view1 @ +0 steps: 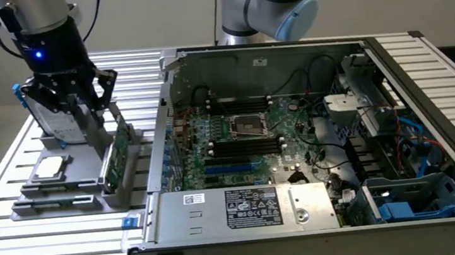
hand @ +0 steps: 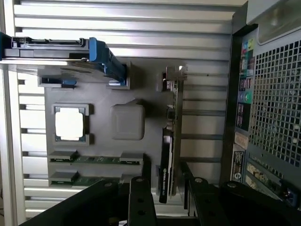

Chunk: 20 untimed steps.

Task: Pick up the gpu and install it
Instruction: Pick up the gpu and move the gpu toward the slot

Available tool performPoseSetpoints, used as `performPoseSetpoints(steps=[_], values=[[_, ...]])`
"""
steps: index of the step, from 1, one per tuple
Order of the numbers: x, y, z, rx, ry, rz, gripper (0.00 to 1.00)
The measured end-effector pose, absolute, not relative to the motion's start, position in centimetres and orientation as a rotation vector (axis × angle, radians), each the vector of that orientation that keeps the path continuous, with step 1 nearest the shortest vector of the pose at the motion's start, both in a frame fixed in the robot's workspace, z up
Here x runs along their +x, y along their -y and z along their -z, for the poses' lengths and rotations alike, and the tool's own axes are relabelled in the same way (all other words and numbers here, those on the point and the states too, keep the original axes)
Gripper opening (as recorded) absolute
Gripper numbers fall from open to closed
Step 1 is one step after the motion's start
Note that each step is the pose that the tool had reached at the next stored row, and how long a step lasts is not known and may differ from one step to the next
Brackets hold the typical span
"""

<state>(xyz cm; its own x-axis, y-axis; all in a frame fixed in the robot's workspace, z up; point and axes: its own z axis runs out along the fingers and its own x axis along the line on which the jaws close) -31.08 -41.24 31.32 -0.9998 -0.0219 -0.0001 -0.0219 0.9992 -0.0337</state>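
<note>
Wrist view: claw point(hand: 168, 182) part open and empty, one finger either side of the edge-standing gpu point(hand: 172, 117).

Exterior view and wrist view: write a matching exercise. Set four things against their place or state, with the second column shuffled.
1. thin green circuit-board gpu with black shroud
2. silver hard drive in blue frame
3. square silver processor chip
4. black two-finger gripper

A. lies flat in a pocket of the grey holder
B. open, jaws standing either side of the gpu
C. stands on edge at the holder's side nearest the open computer case
D. stands upright, on the exterior view's left of the gpu

Pairs: 1-C, 2-D, 3-A, 4-B
</note>
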Motion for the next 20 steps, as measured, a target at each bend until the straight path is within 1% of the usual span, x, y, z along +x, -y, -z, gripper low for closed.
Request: performPoseSetpoints(steps=[4,20], values=[[-31.1,41.7,-30.6,-0.034,-3.140,0.053,0.36],[-30.6,41.7,-27.7,-0.034,-3.140,0.053,0.36]])
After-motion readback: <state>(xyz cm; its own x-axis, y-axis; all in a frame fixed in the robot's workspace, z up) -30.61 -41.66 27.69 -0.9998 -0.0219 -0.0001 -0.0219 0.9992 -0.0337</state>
